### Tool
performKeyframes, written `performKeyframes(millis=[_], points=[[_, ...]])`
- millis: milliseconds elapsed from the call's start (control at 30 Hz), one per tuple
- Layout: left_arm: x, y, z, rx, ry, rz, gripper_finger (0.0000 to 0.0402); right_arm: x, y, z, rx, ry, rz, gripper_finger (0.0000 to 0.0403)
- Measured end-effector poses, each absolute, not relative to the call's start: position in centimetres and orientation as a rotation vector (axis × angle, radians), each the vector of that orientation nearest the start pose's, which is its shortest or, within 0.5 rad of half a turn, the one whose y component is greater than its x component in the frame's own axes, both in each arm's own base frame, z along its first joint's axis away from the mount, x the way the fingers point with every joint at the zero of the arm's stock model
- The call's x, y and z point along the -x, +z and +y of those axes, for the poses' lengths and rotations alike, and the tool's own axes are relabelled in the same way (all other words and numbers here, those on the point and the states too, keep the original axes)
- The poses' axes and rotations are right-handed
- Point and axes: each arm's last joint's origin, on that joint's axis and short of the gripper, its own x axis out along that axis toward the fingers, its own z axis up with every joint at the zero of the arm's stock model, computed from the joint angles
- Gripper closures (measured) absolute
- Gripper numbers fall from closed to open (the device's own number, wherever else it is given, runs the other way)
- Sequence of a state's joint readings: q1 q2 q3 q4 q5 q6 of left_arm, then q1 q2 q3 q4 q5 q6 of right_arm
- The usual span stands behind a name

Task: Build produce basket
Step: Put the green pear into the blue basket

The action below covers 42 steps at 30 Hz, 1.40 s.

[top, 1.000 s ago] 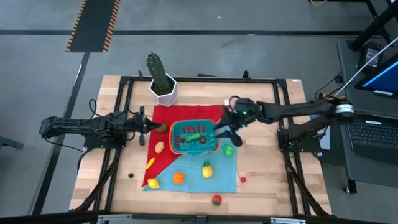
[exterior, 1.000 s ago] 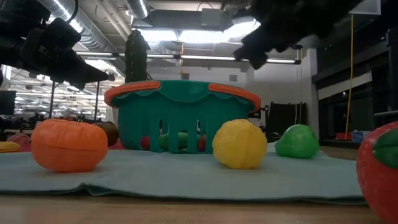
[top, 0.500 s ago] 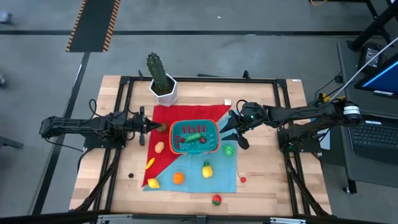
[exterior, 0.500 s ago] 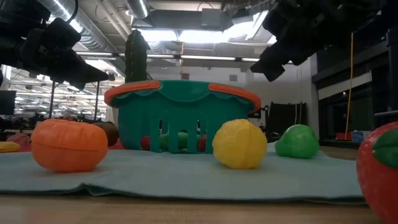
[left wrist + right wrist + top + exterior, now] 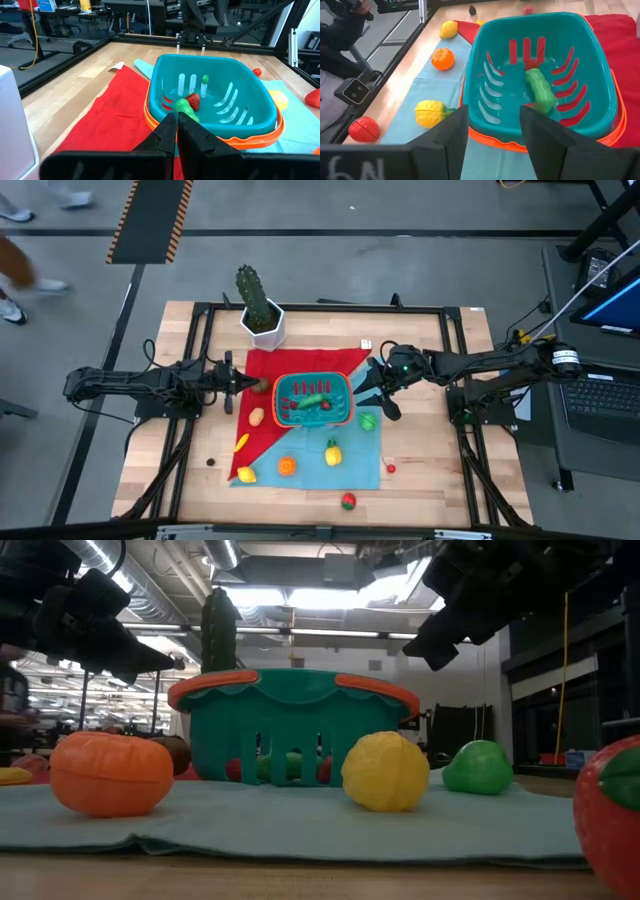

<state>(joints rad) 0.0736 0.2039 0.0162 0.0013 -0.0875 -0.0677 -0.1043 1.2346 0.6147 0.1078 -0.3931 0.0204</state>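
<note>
The right pincer [image 5: 371, 394] hangs above the desk [image 5: 440, 480] with its fingers spread and nothing between them, just off one end of the teal basket [image 5: 312, 401]. From its wrist camera the basket fills the space straight ahead of the fingers, holding a green vegetable [image 5: 538, 88] and a small red piece [image 5: 533, 63]. Directly below the right pincer, a green fruit [image 5: 367, 421] lies on the light blue cloth [image 5: 362, 455]. A yellow fruit [image 5: 332, 451] and an orange one [image 5: 287, 465] sit farther along the cloth, while a red fruit [image 5: 348, 501] rests on bare wood near the desk's front edge.

Across the basket, the left pincer [image 5: 243, 385] is pressed together and empty, its tip close to the basket's other end, above the red cloth [image 5: 270, 365]. A brown piece [image 5: 263, 386] lies just beyond that tip, and a tan one [image 5: 257, 417] is near it on the red cloth. A potted cactus [image 5: 259, 309] stands beyond the left pincer, by the desk's back edge.
</note>
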Motion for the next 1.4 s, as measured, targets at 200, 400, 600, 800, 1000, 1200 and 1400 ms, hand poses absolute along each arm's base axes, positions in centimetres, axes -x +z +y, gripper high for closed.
performKeyframes(millis=[200,400,600,800,1000,1200,1400], points=[[-10.78,15.23,1.05,0.066,0.167,0.181,0.0394,-24.94,21.30,-1.50,-0.145,0.278,0.500,0.0224],[-10.78,15.23,1.05,0.067,0.167,0.181,0.0394,-24.97,21.36,-1.50,-0.142,0.278,0.493,0.0224],[-10.78,15.23,1.05,0.066,0.167,0.181,0.0394,-24.98,21.38,-1.50,-0.114,0.284,0.489,0.0219],[-10.78,15.23,1.05,0.066,0.167,0.181,0.0394,-25.03,21.35,-1.73,-0.070,0.209,0.490,0.0177],[-10.78,15.23,1.05,0.067,0.167,0.181,0.0394,-25.02,21.32,-1.73,-0.070,0.206,0.494,0.0116],[-10.78,15.23,1.05,0.067,0.167,0.181,0.0394,-25.01,21.31,-1.73,-0.073,0.207,0.495,0.0095],[-10.78,15.23,1.05,0.067,0.167,0.181,0.0394,-25.04,21.35,-1.73,-0.074,0.206,0.490,0.0095]])
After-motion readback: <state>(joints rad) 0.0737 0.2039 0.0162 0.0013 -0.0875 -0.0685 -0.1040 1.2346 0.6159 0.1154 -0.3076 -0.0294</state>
